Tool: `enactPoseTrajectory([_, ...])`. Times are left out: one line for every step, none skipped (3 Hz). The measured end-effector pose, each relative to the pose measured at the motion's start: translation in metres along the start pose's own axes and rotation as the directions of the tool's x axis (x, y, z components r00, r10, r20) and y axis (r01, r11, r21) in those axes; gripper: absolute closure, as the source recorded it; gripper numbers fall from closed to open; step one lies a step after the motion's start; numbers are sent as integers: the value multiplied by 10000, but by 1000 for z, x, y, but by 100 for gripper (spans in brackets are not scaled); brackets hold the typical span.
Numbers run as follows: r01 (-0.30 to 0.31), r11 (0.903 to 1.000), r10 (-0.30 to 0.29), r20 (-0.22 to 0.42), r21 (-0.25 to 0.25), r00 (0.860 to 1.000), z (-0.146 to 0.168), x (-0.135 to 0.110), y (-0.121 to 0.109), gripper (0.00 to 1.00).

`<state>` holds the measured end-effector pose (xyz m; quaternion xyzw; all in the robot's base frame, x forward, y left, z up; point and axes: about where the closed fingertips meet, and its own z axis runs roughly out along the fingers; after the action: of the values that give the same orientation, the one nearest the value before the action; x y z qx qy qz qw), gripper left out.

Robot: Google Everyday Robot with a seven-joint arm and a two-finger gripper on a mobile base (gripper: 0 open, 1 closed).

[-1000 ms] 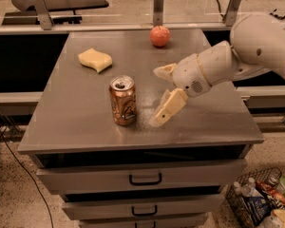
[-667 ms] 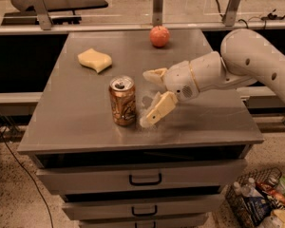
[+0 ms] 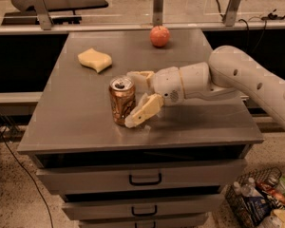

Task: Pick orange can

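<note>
Both jaws of the gripper (image 3: 132, 99) gape wide, flanking the can (image 3: 118, 101), holding nothing, poised to clamp.

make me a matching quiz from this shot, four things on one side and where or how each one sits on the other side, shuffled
Things:
1. orange can
2. apple
3. pale yellow sponge
4. gripper

Places or states:
a. at the far edge of the table, right of middle
b. on the far left part of the table
c. open, reaching in from the right, one finger on each side of the can
d. upright, near the front middle of the table

Pairs: 1-d, 2-a, 3-b, 4-c
</note>
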<state>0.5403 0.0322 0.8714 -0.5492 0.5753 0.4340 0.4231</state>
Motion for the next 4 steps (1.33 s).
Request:
enactPoseTrajectory([74, 9999, -68, 599, -88, 9982, 7, -7, 5, 22])
enactPoseTrajectory([99, 9998, -84, 938, -160, 9956, 12, -12, 9, 45])
enactPoseTrajectory([209, 9998, -199, 1143, -75, 9932, 8, -19, 9, 69])
enactPoseTrajectory([530, 9983, -558, 1255, 253, 9905, -6, -31, 1, 93])
